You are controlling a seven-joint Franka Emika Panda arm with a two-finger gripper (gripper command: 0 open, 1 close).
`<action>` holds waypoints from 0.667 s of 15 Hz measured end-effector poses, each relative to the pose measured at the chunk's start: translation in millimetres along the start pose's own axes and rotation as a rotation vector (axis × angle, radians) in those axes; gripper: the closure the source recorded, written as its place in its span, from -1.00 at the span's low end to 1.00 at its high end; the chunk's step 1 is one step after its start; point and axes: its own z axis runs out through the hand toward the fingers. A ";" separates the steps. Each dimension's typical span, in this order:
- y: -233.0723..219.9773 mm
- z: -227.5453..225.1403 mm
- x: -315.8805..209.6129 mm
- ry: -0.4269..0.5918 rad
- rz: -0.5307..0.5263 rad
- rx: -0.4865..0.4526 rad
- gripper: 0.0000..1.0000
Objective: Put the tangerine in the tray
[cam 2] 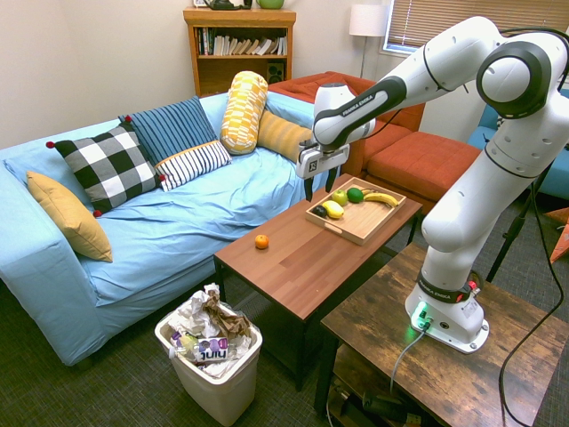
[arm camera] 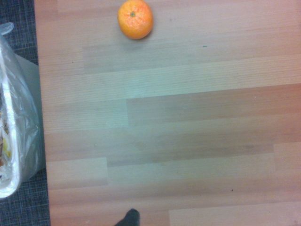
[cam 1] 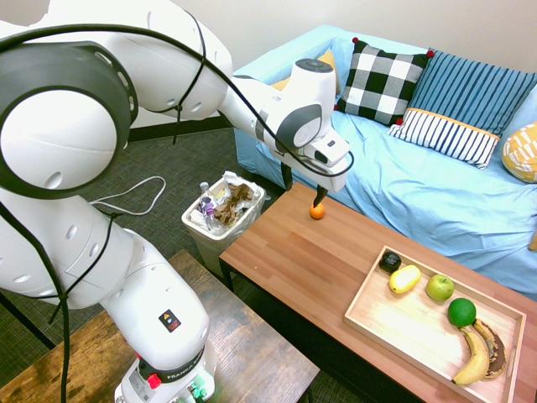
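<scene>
The tangerine (cam 1: 317, 211) (cam 2: 261, 241) (arm camera: 135, 19) is a small bright-orange fruit lying alone on the wooden coffee table (cam 1: 294, 260), near the sofa-side edge at the bin end. The light-wood tray (cam 1: 403, 327) (cam 2: 360, 224) rests on the table's other end and holds a lemon, a green apple, a lime, bananas and a small dark fruit. My gripper (cam 1: 303, 189) (cam 2: 319, 187) hangs open in the air above the table, at the tangerine's end, with nothing between its fingers. It is well clear of the fruit.
A white trash bin (cam 1: 225, 210) (cam 2: 209, 351) full of rubbish stands on the floor against the table's end nearest the tangerine. A blue sofa (cam 1: 419, 185) with cushions runs along the table's far side.
</scene>
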 end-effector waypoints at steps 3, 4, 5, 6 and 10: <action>-3.7 2.7 1.9 0.000 -0.003 -0.006 -1.00; -11.1 6.0 5.3 0.013 0.001 0.007 -1.00; -21.3 11.9 9.4 0.025 0.001 0.021 -1.00; -33.5 21.9 13.8 0.029 -0.004 0.026 -1.00; -92.5 82.6 25.2 0.021 -0.025 0.016 -1.00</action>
